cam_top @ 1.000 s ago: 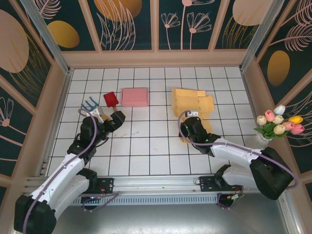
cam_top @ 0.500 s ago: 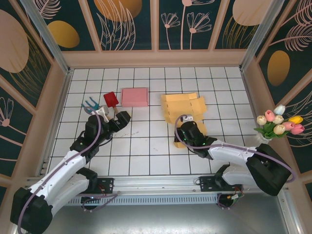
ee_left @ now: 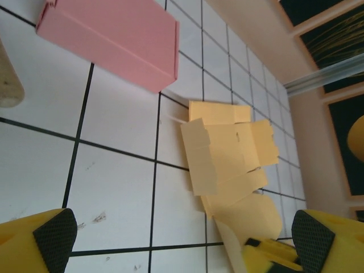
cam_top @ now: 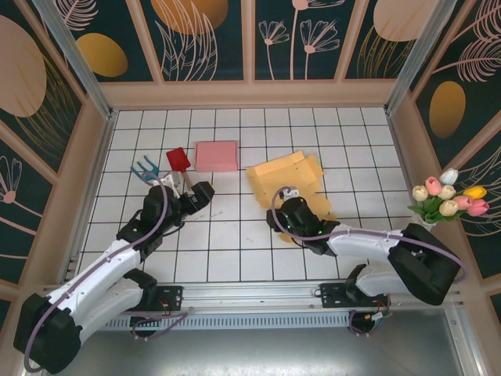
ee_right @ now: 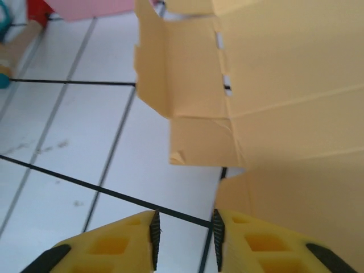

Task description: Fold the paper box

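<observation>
Paper box (cam_top: 286, 174) has slid toward tabletop's left edge, nearer pink box (cam_top: 216, 156) | right gripper (ee_right: 185, 236) narrow, at near flap | left gripper (ee_left: 182, 233) wide

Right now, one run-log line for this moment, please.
box: unfolded | left end effector: open, empty | right end effector: at box edge, grip unclear

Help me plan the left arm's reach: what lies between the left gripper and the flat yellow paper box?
Bare white tiles only, between the left gripper and the yellow paper box, as the left wrist view shows. The pink box lies aside.
</observation>
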### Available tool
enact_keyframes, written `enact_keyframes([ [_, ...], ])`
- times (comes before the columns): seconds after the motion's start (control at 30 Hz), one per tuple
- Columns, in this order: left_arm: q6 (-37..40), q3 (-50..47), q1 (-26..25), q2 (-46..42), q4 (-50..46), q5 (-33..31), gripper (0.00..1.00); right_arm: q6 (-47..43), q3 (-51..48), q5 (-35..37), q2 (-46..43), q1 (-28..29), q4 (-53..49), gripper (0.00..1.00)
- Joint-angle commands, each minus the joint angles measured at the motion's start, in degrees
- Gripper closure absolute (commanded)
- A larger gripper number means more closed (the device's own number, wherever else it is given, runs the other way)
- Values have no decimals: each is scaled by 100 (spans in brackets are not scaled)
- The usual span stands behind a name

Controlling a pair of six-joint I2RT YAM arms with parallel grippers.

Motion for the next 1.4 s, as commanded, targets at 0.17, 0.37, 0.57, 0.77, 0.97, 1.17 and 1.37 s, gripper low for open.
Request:
enact_keyframes([
  [0.17,372,507,-878,1965,1345,-459,3,-332,-220,1191,-1931,-22,-564,56],
  [0.37,477,1366,-1075,3565,1721,-646,7,-362,-629,1113,-2444,-290,-315,55],
  [0.57,755,2445,-1183,4420,1278,-966,6,-448,-668,1300,-2175,-308,-195,55],
  [0.77,877,3233,-1266,5250,628,-1113,13,-521,-724,1357,-2121,-308,-59,54],
  [0.97,901,3341,-1296,5548,455,-1376,21,-556,-732,1269,-2066,-308,3,54],
  [1.17,888,3167,-1305,5535,569,-1389,46,-565,-744,1326,-2046,-308,-50,54],
  [1.37,866,3065,-1305,5467,758,-1345,77,-565,-718,1296,-2040,-308,-93,54],
])
